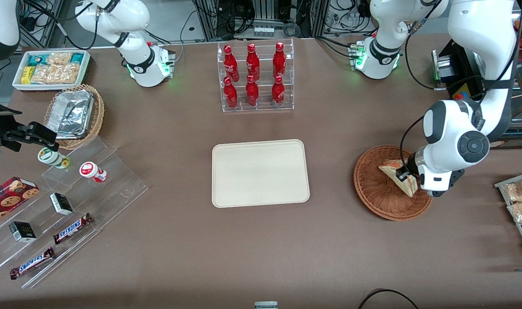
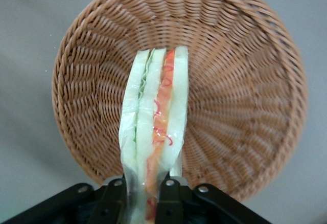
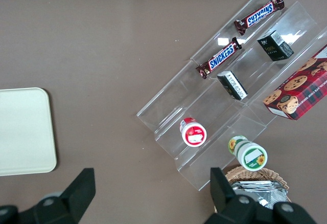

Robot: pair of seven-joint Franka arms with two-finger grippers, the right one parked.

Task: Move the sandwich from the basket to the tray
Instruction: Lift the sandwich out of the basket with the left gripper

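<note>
The sandwich (image 1: 398, 174) is a pale bread wedge with red, green and white filling. My left gripper (image 1: 403, 175) is shut on it over the reddish-brown wicker basket (image 1: 374, 189) at the working arm's end of the table. In the left wrist view the two black fingers (image 2: 169, 198) pinch the sandwich (image 2: 153, 127) by its end, with the basket (image 2: 240, 91) below it; the sandwich looks lifted a little off the basket floor. The cream tray (image 1: 260, 172) lies flat at the table's middle and has nothing on it. Its corner shows in the right wrist view (image 3: 23, 132).
A clear rack of red bottles (image 1: 254, 77) stands farther from the front camera than the tray. A rack of snack packets (image 1: 520, 201) lies beside the basket at the table's edge. A clear stepped stand with snack bars (image 1: 72, 227), a foil-container basket (image 1: 74, 113) and a white bin (image 1: 50, 68) lie toward the parked arm's end.
</note>
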